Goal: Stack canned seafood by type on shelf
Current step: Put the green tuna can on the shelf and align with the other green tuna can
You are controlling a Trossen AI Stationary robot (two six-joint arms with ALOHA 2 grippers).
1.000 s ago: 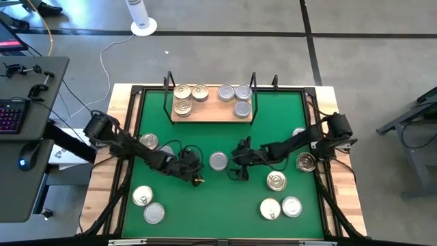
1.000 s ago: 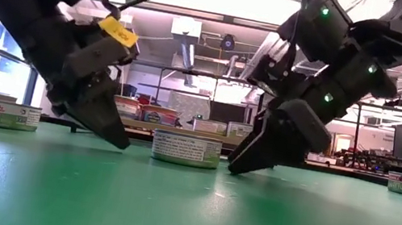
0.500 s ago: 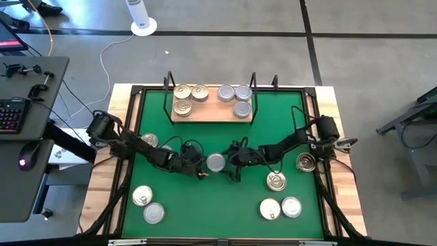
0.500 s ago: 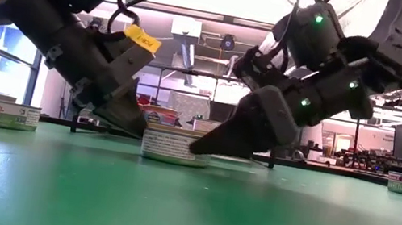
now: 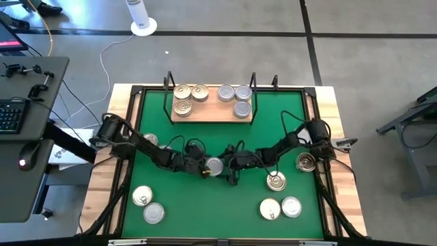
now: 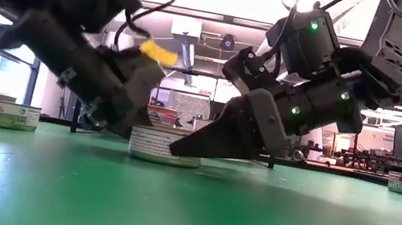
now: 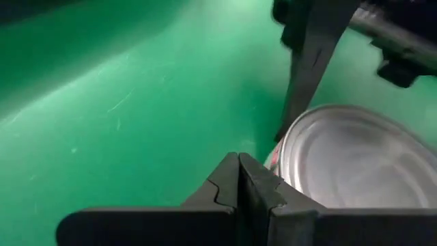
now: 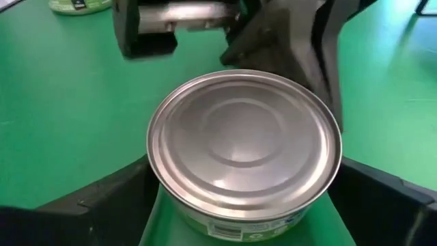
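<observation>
The table (image 5: pixel 345 205) is a pale wooden top covered almost wholly by a green mat (image 5: pixel 205 205). At the middle of the mat's far edge stands the shelf (image 5: pixel 208 113), a tan board with thin black uprights. It carries three gold-lidded tins (image 5: pixel 182 106) in a cluster at its left end and three silver-lidded tins (image 5: pixel 242 108) at its right end.

Both dark arms reach in from the table's side edges and meet at the centre of the mat. There lies a silver-lidded can (image 5: pixel 214 166), flat on the mat, between the two end effectors.

The right end effector (image 5: pixel 229 166) stands wide open, one finger on each side of this can, as the right wrist view shows. It has not closed on it. The left end effector (image 5: pixel 201 166) is closed and empty, its tip against the can's opposite side.

Loose cans lie elsewhere: two (image 5: pixel 148 205) near the near-left corner, two (image 5: pixel 281 207) near the near-right corner, two gold-lidded cans (image 5: pixel 276 181) towards the right edge, and two (image 5: pixel 148 141) by the left edge.
</observation>
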